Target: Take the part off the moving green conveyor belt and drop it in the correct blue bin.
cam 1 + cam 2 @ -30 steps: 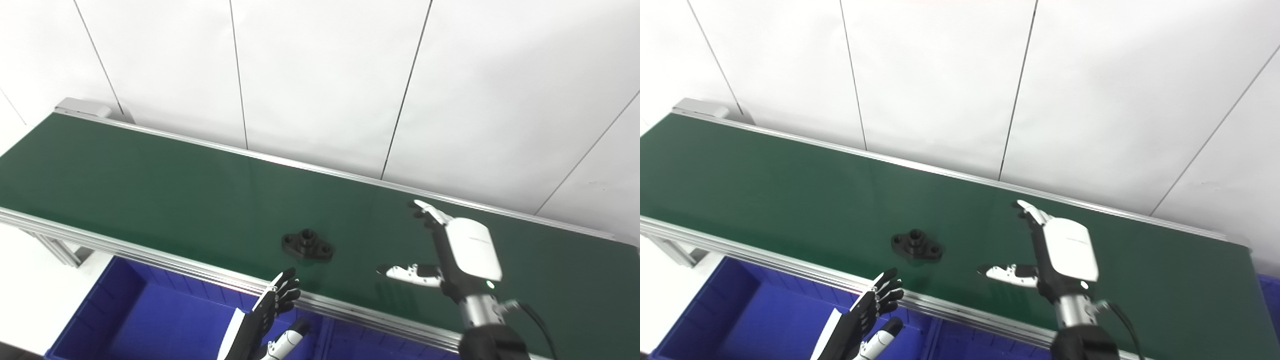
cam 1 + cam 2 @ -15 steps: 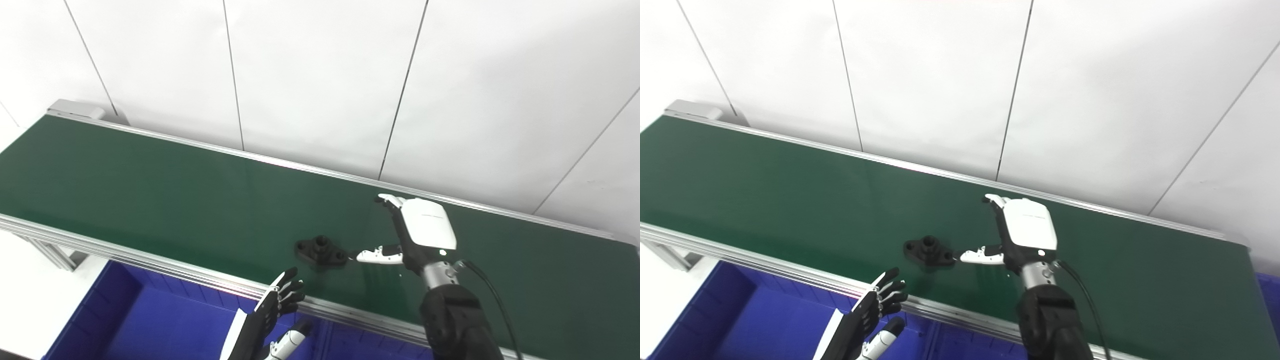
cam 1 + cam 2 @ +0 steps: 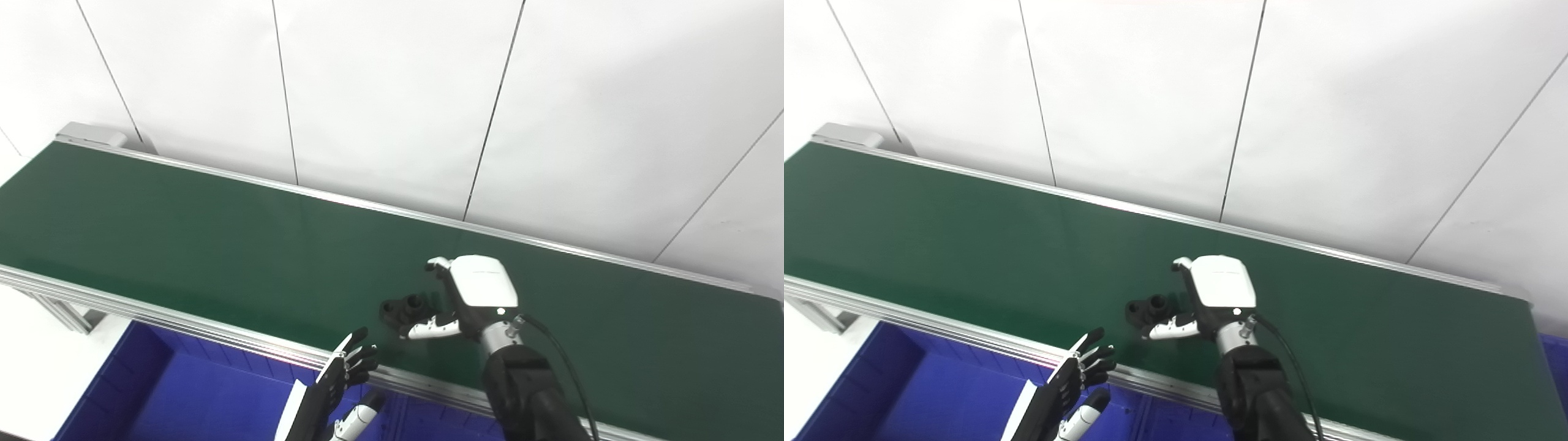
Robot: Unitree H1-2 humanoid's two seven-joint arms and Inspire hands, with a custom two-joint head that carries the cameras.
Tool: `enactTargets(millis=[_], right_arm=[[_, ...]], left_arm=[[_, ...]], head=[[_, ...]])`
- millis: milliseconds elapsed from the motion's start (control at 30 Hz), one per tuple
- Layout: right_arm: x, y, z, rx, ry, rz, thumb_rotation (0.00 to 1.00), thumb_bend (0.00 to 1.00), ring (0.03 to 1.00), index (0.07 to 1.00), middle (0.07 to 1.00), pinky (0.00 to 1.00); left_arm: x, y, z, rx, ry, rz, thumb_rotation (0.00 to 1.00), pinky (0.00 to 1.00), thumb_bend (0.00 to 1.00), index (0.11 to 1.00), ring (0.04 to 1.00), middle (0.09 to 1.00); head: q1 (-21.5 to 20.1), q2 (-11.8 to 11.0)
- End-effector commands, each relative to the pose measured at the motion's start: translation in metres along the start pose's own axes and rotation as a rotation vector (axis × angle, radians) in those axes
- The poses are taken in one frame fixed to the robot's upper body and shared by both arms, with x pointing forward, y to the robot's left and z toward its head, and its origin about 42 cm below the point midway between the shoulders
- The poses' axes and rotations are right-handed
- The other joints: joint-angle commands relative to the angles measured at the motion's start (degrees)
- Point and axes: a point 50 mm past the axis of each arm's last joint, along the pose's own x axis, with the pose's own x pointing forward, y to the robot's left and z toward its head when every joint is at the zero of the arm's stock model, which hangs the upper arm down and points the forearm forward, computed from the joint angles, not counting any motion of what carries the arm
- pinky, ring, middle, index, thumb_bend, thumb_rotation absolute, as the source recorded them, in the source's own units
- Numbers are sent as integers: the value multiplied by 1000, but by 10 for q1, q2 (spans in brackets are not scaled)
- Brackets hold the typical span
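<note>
Two hands in view. Left hand (image 3: 334, 392) sits nearest, over the blue bin (image 3: 184, 392) below the belt edge, fingers spread, holding nothing. One bin partly seen, a second (image 3: 429, 416) just right of it, partly hidden. One black part (image 3: 404, 308) lies on the green belt (image 3: 184, 233) near its front rail. Right hand (image 3: 456, 303) curls around the part, thumb at its front, fingers behind; whether it grips yet, cannot tell. White wall (image 3: 392, 92) behind.
</note>
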Motion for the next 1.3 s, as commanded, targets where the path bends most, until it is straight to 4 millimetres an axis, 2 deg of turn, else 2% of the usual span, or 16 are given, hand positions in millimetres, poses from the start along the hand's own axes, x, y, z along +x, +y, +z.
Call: enactTargets(millis=[0,167,233,267,300,333,367,533,800,833,933,1267], right_arm=[[6,-12,9,2,-12,-76,549,949,730,749,649,838],[3,9,11,9,-22,-62,472,928,662,705,521,811],[2,18,9,8,-23,-58,303,853,581,670,439,769],[1,22,6,5,-26,-58,208,707,510,593,396,689],[1,25,4,3,-28,-62,185,639,489,557,387,661],[1,28,1,1,-30,-69,163,578,441,525,369,587],[1,32,-1,2,-33,-73,139,531,335,498,327,439],[-2,37,-9,-1,-31,-71,129,516,307,489,331,383],[-4,28,-14,-18,-6,-47,131,518,323,488,355,429],[-4,27,-14,-15,-6,-46,54,525,329,487,424,446],[-5,26,-17,-20,-3,-35,6,529,326,486,466,446],[-10,21,-20,50,13,-17,1,529,289,487,470,355]], left_arm=[[2,-6,16,-16,-65,20,765,801,458,929,814,853],[3,-4,16,-11,-63,16,771,813,465,935,820,855],[3,-4,16,-14,-64,15,766,818,466,935,820,854],[3,-4,16,-15,-64,15,762,823,461,936,821,853],[3,-4,16,-16,-64,15,761,824,459,936,821,853],[3,-4,16,-14,-64,16,760,824,459,935,820,852],[3,-4,16,-13,-65,16,759,826,456,934,818,850],[3,-2,16,-10,-61,10,756,834,453,936,818,847],[3,-1,17,7,-58,7,784,849,448,936,821,802],[3,-1,17,9,-58,7,786,847,445,934,814,790],[3,-1,17,12,-58,8,784,849,439,931,804,768],[3,-1,19,1,-64,9,775,862,381,933,758,671]], head=[[0,1],[-3,3],[-4,4],[-4,4],[-4,5],[-4,5],[-5,6],[-7,7],[-9,8],[-9,8],[-10,9],[-15,12]])
